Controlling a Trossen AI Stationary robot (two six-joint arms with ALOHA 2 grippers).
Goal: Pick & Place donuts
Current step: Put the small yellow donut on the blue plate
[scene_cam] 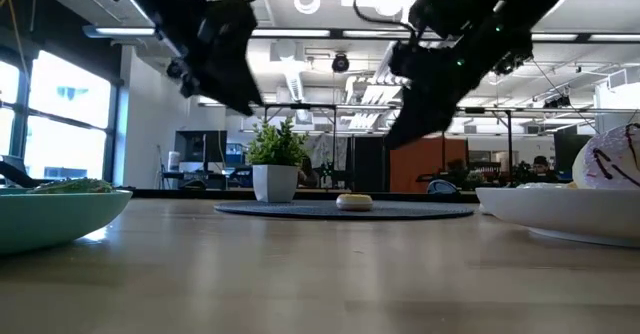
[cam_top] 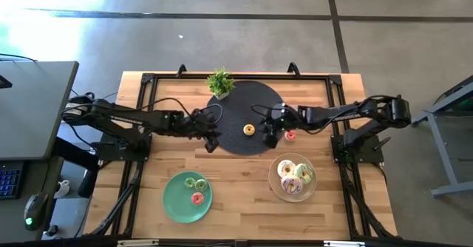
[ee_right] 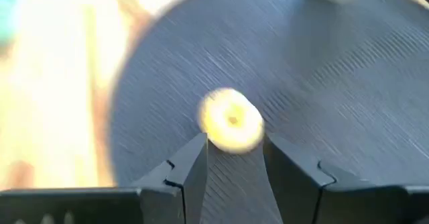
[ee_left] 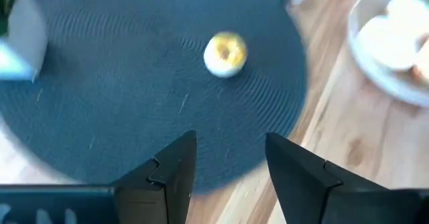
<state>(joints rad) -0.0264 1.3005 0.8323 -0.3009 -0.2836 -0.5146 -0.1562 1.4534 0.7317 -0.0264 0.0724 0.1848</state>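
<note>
A yellow mini donut (cam_top: 249,129) lies flat on the dark round mat (cam_top: 236,103), and it also shows in the low view as the yellow donut (scene_cam: 354,202). A pink mini donut (cam_top: 290,135) lies by the mat's right edge. My right gripper (cam_top: 270,134) hovers open above the mat. In its wrist view the yellow donut (ee_right: 231,120) sits just beyond the right gripper (ee_right: 234,143), untouched. My left gripper (cam_top: 213,139) is open over the mat's left part, with the yellow donut (ee_left: 226,53) well ahead of the left gripper (ee_left: 228,143). Both grippers hang clear of the table.
A green plate (cam_top: 177,206) near the front holds three mini donuts. A clear plate (cam_top: 275,184) at front right holds larger donuts. A small potted plant (cam_top: 220,83) stands at the mat's far edge. Bare wood lies between the two plates.
</note>
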